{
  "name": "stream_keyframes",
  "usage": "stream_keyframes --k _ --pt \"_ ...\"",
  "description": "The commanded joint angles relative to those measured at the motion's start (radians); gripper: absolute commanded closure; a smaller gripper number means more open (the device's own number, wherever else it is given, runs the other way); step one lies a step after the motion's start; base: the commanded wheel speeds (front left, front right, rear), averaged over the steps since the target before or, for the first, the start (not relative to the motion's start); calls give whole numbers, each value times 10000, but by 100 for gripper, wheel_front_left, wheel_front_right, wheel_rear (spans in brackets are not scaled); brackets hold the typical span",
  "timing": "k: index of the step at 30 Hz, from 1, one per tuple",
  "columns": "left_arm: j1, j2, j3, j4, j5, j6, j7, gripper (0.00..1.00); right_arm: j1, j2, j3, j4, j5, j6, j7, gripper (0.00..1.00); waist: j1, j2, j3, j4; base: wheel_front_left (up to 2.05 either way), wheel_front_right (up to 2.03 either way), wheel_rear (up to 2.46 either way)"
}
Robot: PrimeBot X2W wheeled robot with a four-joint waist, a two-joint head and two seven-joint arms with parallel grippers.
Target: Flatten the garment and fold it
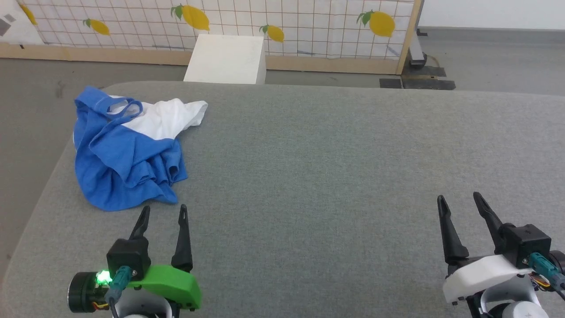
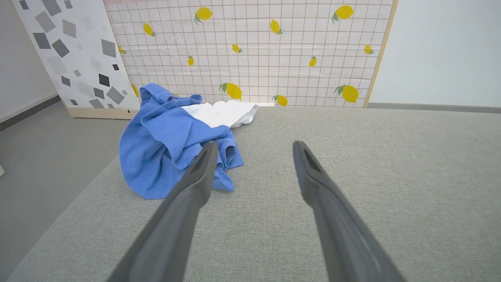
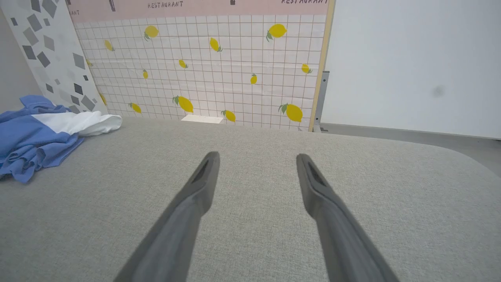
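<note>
The garment (image 1: pixel 126 150) lies crumpled in a heap at the far left of the grey padded table (image 1: pixel 331 168), blue sleeves bunched on top and a strip of white body showing toward the back. My left gripper (image 1: pixel 164 213) stands open just in front of the heap's near edge, holding nothing. In the left wrist view the garment (image 2: pixel 172 137) sits just beyond my left gripper (image 2: pixel 254 147), partly behind the left finger. My right gripper (image 1: pixel 459 201) is open over bare table at the lower right, far from the garment (image 3: pixel 43 133), and my right gripper (image 3: pixel 256 158) holds nothing.
A white box (image 1: pixel 227 57) stands on the floor behind the table. A lemon-patterned grid panel (image 1: pixel 265 22) runs along the back. The table's left edge (image 1: pixel 48 176) drops to grey floor close beside the garment.
</note>
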Motion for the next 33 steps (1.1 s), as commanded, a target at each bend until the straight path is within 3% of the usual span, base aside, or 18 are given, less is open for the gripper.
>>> stream_keyframes --k 1,19,33 --pt "79 -17 -16 -48 -122 64 -106 0 -60 11 -31 29 105 -5 -111 0 0 0 14 47 0 0 0" --pt "269 -26 -5 -179 -402 222 -544 0 -84 16 122 341 200 -8 -551 0 0 0 75 1204 0 0 0" --pt "454 -32 -47 -272 -714 314 -871 0 -69 19 287 628 283 -10 -880 0 0 0 112 2569 0 0 0"
